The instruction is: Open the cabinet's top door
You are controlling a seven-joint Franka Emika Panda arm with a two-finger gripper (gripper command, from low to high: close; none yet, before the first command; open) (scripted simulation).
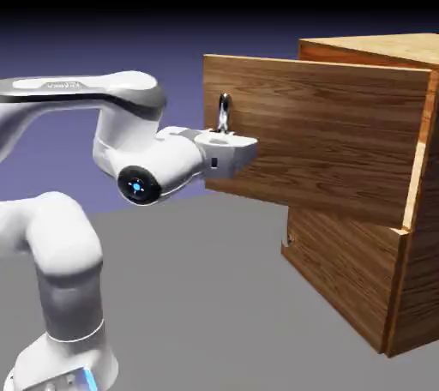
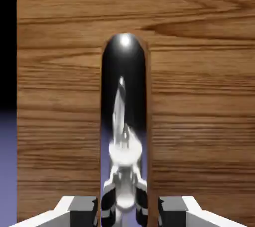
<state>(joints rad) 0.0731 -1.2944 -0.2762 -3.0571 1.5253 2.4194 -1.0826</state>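
Note:
The cabinet [image 1: 417, 261] of brown wood grain stands at the right of the exterior view. Its top door [image 1: 326, 141] is swung out from the body, with its free edge toward the arm. A silver bar handle [image 1: 224, 109] stands upright near that edge. My gripper [image 1: 225, 135] is shut on the handle's lower part, and the hand reaches in level from the left. In the hand view the shiny handle [image 2: 124, 96] fills the middle between the grey fingers [image 2: 82, 208], in front of the door's wood [image 2: 199, 96].
The lower panel [image 1: 343, 269] sits shut under the open door, with a small handle [image 1: 287, 245] at its left edge. Grey table [image 1: 214, 312] spreads between my arm's base [image 1: 60, 355] and the cabinet.

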